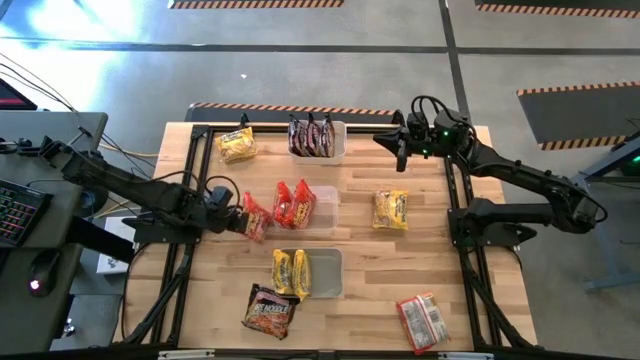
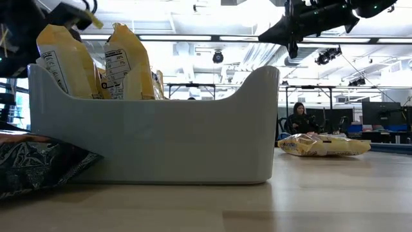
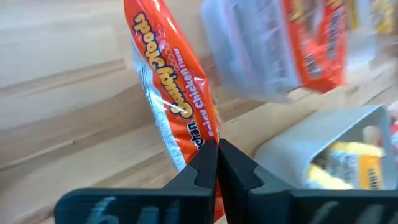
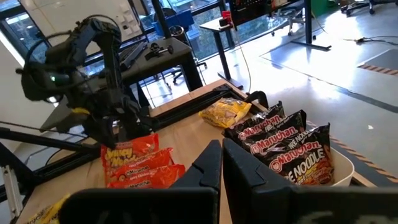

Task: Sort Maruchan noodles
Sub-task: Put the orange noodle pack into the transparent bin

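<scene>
1. Holding a red Maruchan packet (image 1: 255,217) in my left gripper (image 1: 243,216), I have my fingers pinched tight on its lower edge; the left wrist view shows it hanging upright from my closed fingertips.
2. My left arm reaches in from the worktop's left edge, low and stretched out, with the gripper just beside the middle tub (image 1: 318,208), on its left. I judge the packet is ready to join the two red packets (image 1: 294,203) standing there.
3. Along the far edge, one loose yellow packet (image 1: 237,145) lies near the far left corner, and the far tub (image 1: 338,140) beside it already holds three dark packets (image 1: 311,135) on end.
4. Toward the near edge, the near tub (image 1: 328,272) carries two yellow packets (image 1: 292,273), and a dark packet (image 1: 267,310) lies flat just outside it, at the near edge.
5. Right of the middle, another yellow packet (image 1: 390,210) lies alone on the bare wood, and a red packet (image 1: 421,321) rests near the near right corner.
6. My right gripper (image 1: 401,146) hovers above the far edge, just right of the far tub, its arm folding back toward the right edge. Its fingers are nearly together and carry nothing.
7. My judgement: seven packets sit sorted, one is in hand, and four loose ones remain, so the job is a little past halfway.
</scene>
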Action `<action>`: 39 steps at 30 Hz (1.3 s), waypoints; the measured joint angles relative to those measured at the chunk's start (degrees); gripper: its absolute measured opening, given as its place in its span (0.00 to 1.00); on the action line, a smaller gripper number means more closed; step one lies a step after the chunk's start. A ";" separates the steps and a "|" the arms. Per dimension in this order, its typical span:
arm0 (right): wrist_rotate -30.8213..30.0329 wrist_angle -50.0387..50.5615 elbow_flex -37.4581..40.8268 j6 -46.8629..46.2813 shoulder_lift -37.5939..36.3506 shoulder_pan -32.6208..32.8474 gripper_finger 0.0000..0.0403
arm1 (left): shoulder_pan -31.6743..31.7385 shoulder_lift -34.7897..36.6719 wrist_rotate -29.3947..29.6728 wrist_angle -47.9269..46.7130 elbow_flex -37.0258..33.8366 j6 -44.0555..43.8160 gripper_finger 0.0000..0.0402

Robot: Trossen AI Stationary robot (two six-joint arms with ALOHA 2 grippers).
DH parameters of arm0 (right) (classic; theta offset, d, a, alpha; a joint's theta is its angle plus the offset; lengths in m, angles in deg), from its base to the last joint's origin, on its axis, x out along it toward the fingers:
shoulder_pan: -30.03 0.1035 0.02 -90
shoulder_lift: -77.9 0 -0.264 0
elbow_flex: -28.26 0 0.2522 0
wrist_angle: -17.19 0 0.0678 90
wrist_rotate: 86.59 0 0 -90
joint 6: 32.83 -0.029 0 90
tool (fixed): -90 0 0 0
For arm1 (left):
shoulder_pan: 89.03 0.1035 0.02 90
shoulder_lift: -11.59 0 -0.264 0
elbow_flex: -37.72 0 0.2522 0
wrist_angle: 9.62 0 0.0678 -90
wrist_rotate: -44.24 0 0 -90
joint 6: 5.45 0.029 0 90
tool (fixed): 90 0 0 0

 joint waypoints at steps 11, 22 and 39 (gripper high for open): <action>0.90 0.25 0.00 0.58 0.00 0.02 0.00 | 2.23 -5.43 6.00 -2.47 10.08 6.47 0.00; 1.00 0.34 0.00 1.87 0.02 0.02 0.00 | 3.98 -12.76 11.25 -12.60 30.57 14.77 0.00; 3.47 0.36 0.00 3.64 0.02 0.00 0.00 | 11.45 -34.89 13.67 1.12 42.62 28.40 0.00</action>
